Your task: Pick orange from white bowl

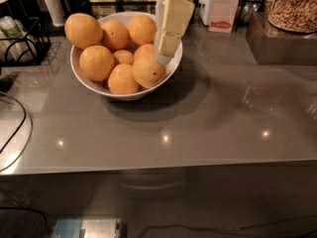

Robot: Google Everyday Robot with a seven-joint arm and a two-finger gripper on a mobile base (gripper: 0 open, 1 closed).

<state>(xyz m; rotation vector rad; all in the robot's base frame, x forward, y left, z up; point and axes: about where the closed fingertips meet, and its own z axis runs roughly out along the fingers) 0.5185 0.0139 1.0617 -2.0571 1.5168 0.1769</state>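
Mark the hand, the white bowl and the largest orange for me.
hand (163,57): camera view, its lower tip, over the bowl's right side.
white bowl (130,92): camera view, front outer wall.
largest orange (83,30): camera view, middle of its skin, back left.

Tool (163,57) at upper centre, tip downward

Glossy white bowl (92,86) under matt gripper (164,57)

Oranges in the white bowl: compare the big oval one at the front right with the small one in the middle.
The big oval orange lies against the round white bowl's front-right rim; the small round orange sits mid-pile, hemmed in. The cream hand hangs by the big one, not the small. Both smooth-skinned.
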